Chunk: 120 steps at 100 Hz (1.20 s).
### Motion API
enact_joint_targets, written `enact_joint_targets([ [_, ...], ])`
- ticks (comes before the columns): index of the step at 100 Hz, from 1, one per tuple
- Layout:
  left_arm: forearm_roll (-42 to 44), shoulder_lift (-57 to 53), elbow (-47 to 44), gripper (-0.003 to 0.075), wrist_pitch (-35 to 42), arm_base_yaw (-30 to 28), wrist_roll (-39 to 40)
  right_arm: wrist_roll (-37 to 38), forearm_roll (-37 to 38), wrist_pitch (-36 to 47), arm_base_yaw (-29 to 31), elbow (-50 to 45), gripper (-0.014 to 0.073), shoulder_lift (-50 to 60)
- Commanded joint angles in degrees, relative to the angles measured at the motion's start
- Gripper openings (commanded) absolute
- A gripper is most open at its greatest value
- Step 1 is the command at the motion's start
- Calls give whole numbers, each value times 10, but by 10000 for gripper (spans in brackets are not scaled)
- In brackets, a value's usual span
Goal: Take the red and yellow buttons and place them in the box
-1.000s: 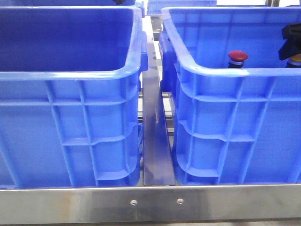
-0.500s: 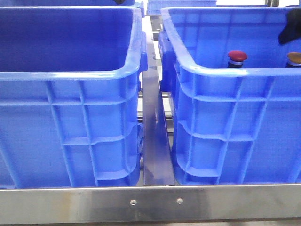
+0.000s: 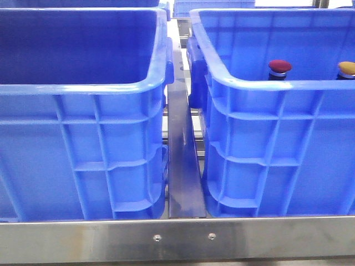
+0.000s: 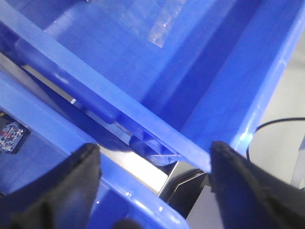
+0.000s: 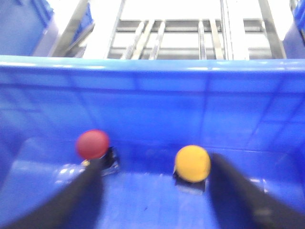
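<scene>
Gaping wide, the right gripper (image 5: 155, 200) holds nothing; its two dark fingers (image 5: 81, 200) splay apart and touch neither button. Right wrist view is blurred. Between the fingers sits the yellow button (image 5: 192, 163), nearer the one finger; the red button (image 5: 92, 144) lies just at the tip of the other. Both stand upright on the floor of the right crate (image 3: 260, 84), close to its far wall.

From the front, the red button (image 3: 280, 67) and yellow button (image 3: 347, 68) show their domed caps and part of their black bodies above the near rim, red to the left, yellow at the far right edge, well apart. Neither arm shows in this view.

Left gripper (image 4: 152, 191) also spread wide, empty, fingers (image 4: 71, 186) black and matte. It hangs over the gap between two blue crates, angled down across their rims, with a strip of bright metal rail (image 4: 138, 164) beneath.

Left crate (image 3: 83, 88): same blue plastic, ribbed sides, thick rolled rim, smooth inner walls. A steel bar (image 3: 183, 160) runs near to far between the crates; a brushed metal rail (image 3: 177, 239) with two screws crosses the near edge.
</scene>
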State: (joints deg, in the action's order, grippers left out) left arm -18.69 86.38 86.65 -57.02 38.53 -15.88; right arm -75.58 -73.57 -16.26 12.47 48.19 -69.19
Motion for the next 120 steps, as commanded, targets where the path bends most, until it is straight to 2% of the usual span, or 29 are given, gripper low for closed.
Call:
enact_joint_targets([
  [1,-13,-23,14,355,37,2,13,-8,-6,-9,1,-10,212,56],
  [9,2,-24,13,251,43,2,20,-8,-6,-27,1,-36,40,97],
  [18,26,-32,-2,101,74,1,37,-8,-6,-53,1,-63,-98,138],
  [26,32,-47,-27,-22,111,-6,43,-8,-6,-75,1,-82,-99,171],
  [45,32,-105,-107,-20,169,-56,52,-8,-4,-78,1,-116,-100,247],
  [74,35,-226,-234,-20,229,-197,52,-8,-4,-91,1,-126,-100,330],
  [104,37,-387,-378,-20,339,-310,52,-8,-6,-115,-2,-133,-100,346],
  [120,37,-480,-445,-20,379,-336,52,-8,-18,-76,-44,-147,-100,347],
])
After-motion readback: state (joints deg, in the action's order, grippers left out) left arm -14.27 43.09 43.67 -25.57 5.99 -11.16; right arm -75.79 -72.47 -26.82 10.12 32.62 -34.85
